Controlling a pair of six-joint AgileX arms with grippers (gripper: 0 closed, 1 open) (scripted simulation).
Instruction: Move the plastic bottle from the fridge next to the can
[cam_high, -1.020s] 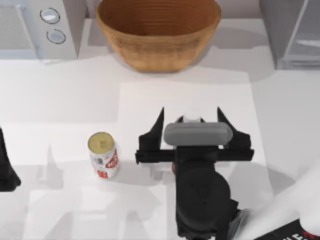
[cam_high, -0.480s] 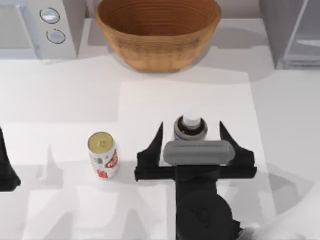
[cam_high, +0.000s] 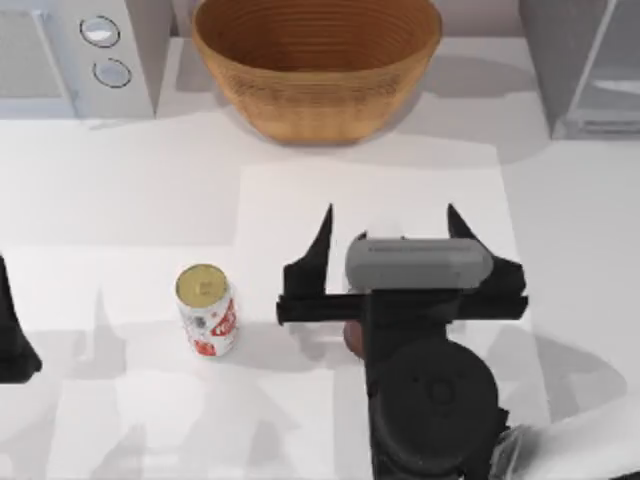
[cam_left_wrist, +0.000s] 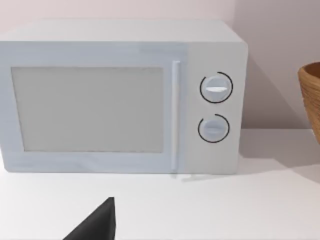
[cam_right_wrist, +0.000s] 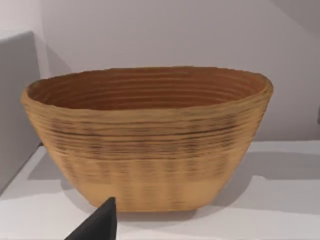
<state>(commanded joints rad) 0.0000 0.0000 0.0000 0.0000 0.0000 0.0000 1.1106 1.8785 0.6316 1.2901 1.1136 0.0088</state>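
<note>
Right pincer (cam_high: 390, 240) hangs over counter (cam_high: 140, 200) centre, black fingers (cam_high: 318, 245) spread wide, nothing clamped. Clear plastic bottle of dark reddish-brown drink (cam_high: 352, 335) sits under the pincer's body (just a dark sliver peeks out), standing on the counter at 3 o'clock of the small white can with red markings and gold top (cam_high: 206, 310), near but apart. Tall grey fridge (cam_high: 585, 65) at 1 o'clock corner. Woven brown basket (cam_high: 316, 65) at 12, white microwave with two dials (cam_high: 75, 55) at 11. Left pincer (cam_high: 15, 330) parked at 9 o'clock edge, can't tell its opening.
</note>
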